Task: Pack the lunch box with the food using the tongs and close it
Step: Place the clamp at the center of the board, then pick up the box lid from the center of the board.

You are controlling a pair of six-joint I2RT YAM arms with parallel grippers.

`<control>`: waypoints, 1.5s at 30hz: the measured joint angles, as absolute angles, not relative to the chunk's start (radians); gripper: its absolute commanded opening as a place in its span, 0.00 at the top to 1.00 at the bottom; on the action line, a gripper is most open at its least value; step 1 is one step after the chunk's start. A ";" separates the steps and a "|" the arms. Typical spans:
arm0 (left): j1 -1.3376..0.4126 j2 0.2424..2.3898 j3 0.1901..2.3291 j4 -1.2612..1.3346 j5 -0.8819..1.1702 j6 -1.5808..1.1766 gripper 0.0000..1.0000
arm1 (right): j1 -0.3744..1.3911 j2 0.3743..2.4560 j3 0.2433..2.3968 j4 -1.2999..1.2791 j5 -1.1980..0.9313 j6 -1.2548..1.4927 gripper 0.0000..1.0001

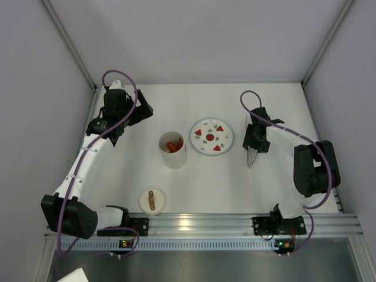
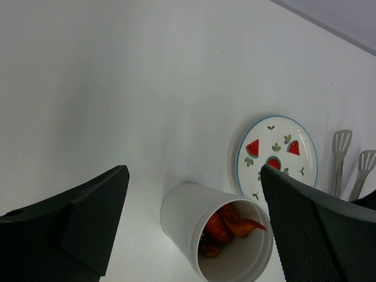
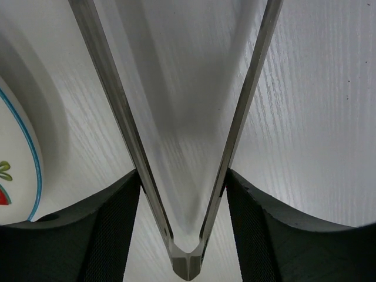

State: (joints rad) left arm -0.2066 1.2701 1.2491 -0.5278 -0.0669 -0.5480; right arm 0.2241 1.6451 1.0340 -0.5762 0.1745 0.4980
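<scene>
Right wrist view first: we see the tongs (image 3: pixel 120 111) as a narrow V. Their two silver arms spread apart from the joint at the bottom of the picture, with only bare table (image 3: pixel 317 88) between them, so they clamp nothing. The right gripper (image 3: pixel 183 176) straddles them just above that joint, one black finger pressed to the outer side of each arm. We cannot tell from here whether the tongs lie on the table or hang just over it. Off their left arm the blue rim of the plate (image 3: pixel 14 176) curves into the picture, near but not touching.

From the top external view, the tongs (image 1: pixel 251 157) poke out under the right gripper (image 1: pixel 256 141). The plate (image 1: pixel 192 140) with its red watermelon marks sits just to their left. On the far side of the plate from the tongs stands the lunch box (image 1: pixel 173 154), upright and uncovered. The food (image 1: pixel 173 144) is in it, orange and red pieces showing at the mouth. Its lid (image 1: pixel 152 201), brown strap up, lies flat well apart from the tongs, beyond the lunch box and closer to the arm bases.

The left wrist view shows the left gripper (image 2: pixel 192 173) with its fingers wide and nothing between them, looking down on the lunch box (image 2: pixel 182 220). The food (image 2: pixel 226 226) lies inside, and the scalloped tips of the tongs (image 2: pixel 342 144) stand apart past the plate (image 2: pixel 261 132)
</scene>
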 measured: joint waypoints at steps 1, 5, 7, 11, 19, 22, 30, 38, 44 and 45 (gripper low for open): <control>-0.207 1.270 1.249 -0.528 -0.067 -0.548 0.01 | 0.224 1.647 1.032 -0.575 0.172 0.498 0.39; -0.207 1.269 1.249 -0.528 -0.067 -0.548 0.01 | 0.224 1.647 1.032 -0.565 0.168 0.493 0.31; -0.207 1.267 1.249 -0.528 -0.067 -0.548 0.01 | 0.224 1.644 1.032 -0.565 0.168 0.490 0.26; -0.207 1.267 1.249 -0.528 -0.067 -0.548 0.01 | 0.224 1.616 1.032 -0.569 0.173 0.487 0.24; -0.207 1.267 1.249 -0.528 -0.067 -0.548 0.01 | 0.274 1.446 1.068 -0.616 0.203 0.476 0.35; -0.207 1.267 1.249 -0.528 -0.067 -0.548 0.01 | 0.429 1.366 1.120 -0.654 0.235 0.484 0.39; -0.207 1.267 1.249 -0.528 -0.076 -0.548 0.01 | 1.031 1.328 1.252 -0.691 0.234 0.560 0.47; -0.207 1.267 1.256 -0.554 -0.132 -0.551 0.01 | 1.272 1.633 1.465 -0.709 0.260 0.580 0.49; -0.207 1.262 1.283 -0.573 -0.189 -0.550 0.01 | 1.328 1.833 1.580 -0.710 0.249 0.577 0.49; -0.207 1.260 1.285 -0.577 -0.198 -0.549 0.01 | 1.333 1.855 1.592 -0.709 0.241 0.576 0.49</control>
State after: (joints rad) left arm -0.2066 1.2602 1.2850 -0.5766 -0.1978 -0.5491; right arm 1.3331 1.8553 1.5917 -0.7094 0.2409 0.5762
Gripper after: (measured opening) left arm 0.991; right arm 0.514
